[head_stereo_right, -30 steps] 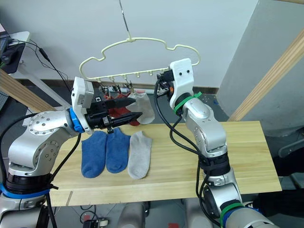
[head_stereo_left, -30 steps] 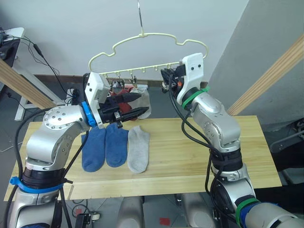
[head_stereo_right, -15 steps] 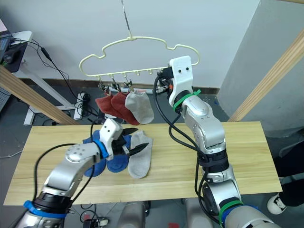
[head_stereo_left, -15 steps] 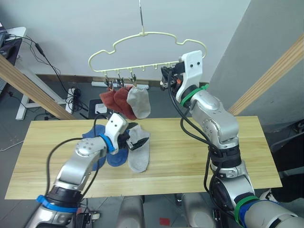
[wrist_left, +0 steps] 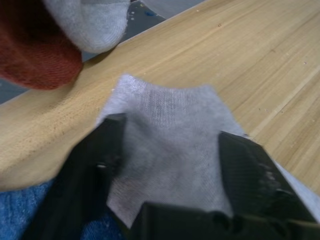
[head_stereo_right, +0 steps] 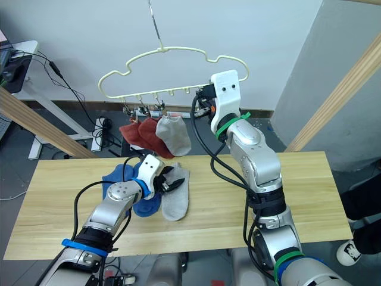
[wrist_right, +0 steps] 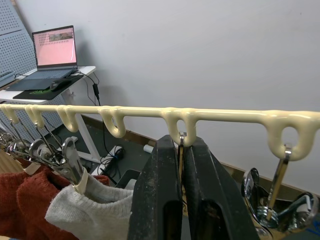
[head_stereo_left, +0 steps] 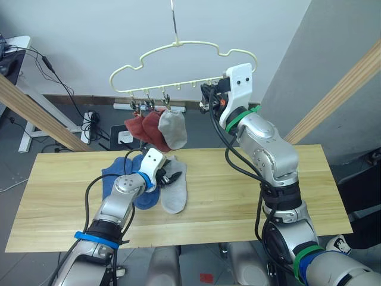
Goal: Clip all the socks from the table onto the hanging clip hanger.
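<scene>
Well, L end effector (wrist_left: 167,165) open over grey sock (wrist_left: 170,130); no legible writing.

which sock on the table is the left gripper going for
The light grey sock lying rightmost on the table, beside the two blue ones. The open left gripper straddles its end.

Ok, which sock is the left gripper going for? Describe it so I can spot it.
On the table, three socks lie side by side below the clip hanger. It is the light grey sock, nearest the middle of the table. The left gripper is open over its top end; its neighbours are blue.
</scene>
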Tool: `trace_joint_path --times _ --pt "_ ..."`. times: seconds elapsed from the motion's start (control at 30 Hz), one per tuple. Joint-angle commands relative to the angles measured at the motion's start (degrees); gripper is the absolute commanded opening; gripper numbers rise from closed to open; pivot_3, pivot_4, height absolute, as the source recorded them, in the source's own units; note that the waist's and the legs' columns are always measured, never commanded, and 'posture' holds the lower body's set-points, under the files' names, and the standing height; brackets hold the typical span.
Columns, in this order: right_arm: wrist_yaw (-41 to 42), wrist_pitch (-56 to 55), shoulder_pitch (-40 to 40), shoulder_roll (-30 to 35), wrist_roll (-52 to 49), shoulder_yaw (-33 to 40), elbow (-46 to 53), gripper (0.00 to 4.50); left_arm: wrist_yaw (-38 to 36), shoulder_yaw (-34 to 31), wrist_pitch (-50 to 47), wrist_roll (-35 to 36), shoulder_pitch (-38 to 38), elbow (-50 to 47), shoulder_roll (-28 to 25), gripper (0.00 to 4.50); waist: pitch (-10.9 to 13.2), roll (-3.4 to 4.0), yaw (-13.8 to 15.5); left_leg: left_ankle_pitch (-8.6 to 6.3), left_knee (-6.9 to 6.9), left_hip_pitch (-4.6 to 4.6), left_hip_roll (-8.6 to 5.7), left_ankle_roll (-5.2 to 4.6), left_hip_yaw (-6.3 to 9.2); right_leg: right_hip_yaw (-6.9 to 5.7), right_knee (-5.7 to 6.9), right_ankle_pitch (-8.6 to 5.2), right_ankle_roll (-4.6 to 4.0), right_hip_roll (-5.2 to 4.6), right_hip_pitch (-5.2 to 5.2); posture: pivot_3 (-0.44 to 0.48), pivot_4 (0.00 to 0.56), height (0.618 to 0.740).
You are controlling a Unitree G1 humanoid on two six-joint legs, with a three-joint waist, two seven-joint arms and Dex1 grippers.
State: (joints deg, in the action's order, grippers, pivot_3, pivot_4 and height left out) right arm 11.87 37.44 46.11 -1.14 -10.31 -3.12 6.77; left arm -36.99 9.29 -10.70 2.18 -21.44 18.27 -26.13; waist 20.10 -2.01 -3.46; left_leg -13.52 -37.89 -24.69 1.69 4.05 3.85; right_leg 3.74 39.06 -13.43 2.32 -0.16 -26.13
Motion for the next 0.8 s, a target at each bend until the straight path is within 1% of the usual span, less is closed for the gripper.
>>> trace_joint_path --times 0.03,0.07,0.1,0.13,0.27,0.3,0.43,0.5,0.63,0.8 --pt "-0.27 -0.93 1.18 -0.57 -0.99 0.12 2.89 0.0 -1.48 0.69 -1.41 -0.1 2.72 0.08 0.32 1.89 0.0 0.0 -0.03 0.0 0.0 0.0 0.0 0.0 0.0 0.0 0.0 0.0 0.0 0.0 0.0 -0.078 0.324 0.735" --pt "-0.29 -1.0 1.19 -0.57 -0.98 0.12 2.88 0.0 -1.67 0.41 -1.43 0.19 2.98 -0.32 0.38 1.74 0.0 0.0 -0.04 0.0 0.0 0.01 0.0 0.0 0.0 0.0 0.0 0.0 0.0 0.0 0.0 -0.078 0.324 0.735" --pt "-0.3 -1.03 1.2 -0.57 -0.99 0.12 2.87 0.0 -2.0 0.11 -1.55 0.59 3.23 -0.79 0.43 1.37 0.0 0.0 -0.05 0.0 0.0 0.01 0.0 0.0 0.0 0.0 0.0 0.0 0.0 0.0 0.0 -0.078 0.324 0.735" --pt "-0.34 -1.08 1.2 -0.59 -0.99 0.09 2.87 0.0 -2.6 -0.19 -1.53 1.17 3.52 -1.47 0.46 1.2 0.0 0.0 -0.06 0.0 0.0 0.01 0.0 0.0 0.0 0.0 0.0 0.0 0.0 0.0 0.01 -0.079 0.323 0.735" --pt "-0.44 -1.14 1.31 -0.65 -1.06 0.0 2.89 0.0 -6.08 -1.91 0.18 5.5 4.16 -5.89 1.43 0.05 0.0 0.0 -0.26 0.0 0.01 0.0 0.01 0.0 0.01 0.0 0.0 0.0 0.0 0.0 0.0 -0.079 0.323 0.735" --pt "-0.45 -1.13 1.34 -0.66 -1.09 -0.02 2.9 0.0 -6.71 -2.39 0.73 6.49 4.14 -6.72 1.79 0.02 0.0 0.0 -0.27 0.0 0.01 0.0 0.0 0.0 0.01 -0.01 -0.01 0.0 0.0 0.0 0.0 -0.079 0.323 0.735" --pt "-0.45 -0.71 1.5 -0.6 -1.3 0.05 3.35 0.0 -11.1 -4.28 -2.23 12.98 1.42 -12.74 3.18 0.02 0.0 0.0 -0.15 0.0 0.0 -0.05 0.01 0.0 0.06 -0.06 -0.02 0.0 0.0 0.0 -0.01 -0.079 0.323 0.735" --pt "-0.39 -0.32 1.56 -0.51 -1.53 0.16 3.69 0.0 -12.15 -4.5 -3.06 14.41 -0.59 -14.42 3.19 0.02 0.0 0.0 -0.15 0.01 0.0 -0.05 0.0 0.0 0.06 -0.06 -0.02 0.0 0.0 0.0 0.0 -0.079 0.323 0.735" --pt "0.37 1.35 1.46 -0.63 -2.89 0.17 4.69 0.0 -11.75 -5.57 -2.93 16.28 -5.17 -15.22 4.68 0.02 0.0 0.0 -0.29 0.01 -0.02 -0.05 0.0 -0.01 0.06 -0.05 -0.02 0.01 0.0 0.01 0.01 -0.079 0.323 0.735" --pt "1.21 3.93 0.74 -0.92 -5.23 -0.39 6.29 0.0 -10.05 -6.46 -3.5 16.71 -8.36 -14.73 6.26 0.02 0.0 0.0 -0.98 0.01 0.02 -0.05 0.0 -0.01 0.06 -0.06 -0.02 0.01 0.0 0.01 0.0 -0.092 0.32 0.735"
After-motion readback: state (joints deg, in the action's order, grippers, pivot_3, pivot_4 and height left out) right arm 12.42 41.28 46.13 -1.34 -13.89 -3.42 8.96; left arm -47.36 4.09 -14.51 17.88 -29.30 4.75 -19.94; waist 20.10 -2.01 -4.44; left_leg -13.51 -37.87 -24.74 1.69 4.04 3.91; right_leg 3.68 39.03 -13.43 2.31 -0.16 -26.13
